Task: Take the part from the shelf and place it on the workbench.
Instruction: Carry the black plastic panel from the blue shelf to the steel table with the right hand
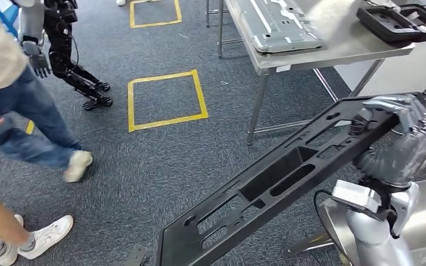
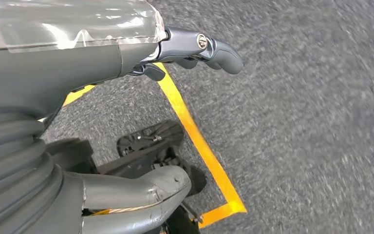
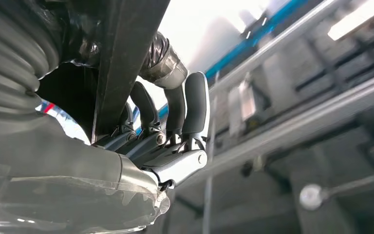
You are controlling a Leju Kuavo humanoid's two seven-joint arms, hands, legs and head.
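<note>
Closest to me, the right robot hand (image 1: 405,119) grips the long black part (image 1: 277,183) by its upper end (slanting below the surface (image 1: 338,47)); left robot hand (image 2: 195,48) curled, holding nothing.

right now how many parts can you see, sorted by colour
black parts: 2, the long black frame gripped by the right hand and a black tray on the steel workbench
grey parts: 1, a flat grey panel on the same workbench
total: 3
</note>
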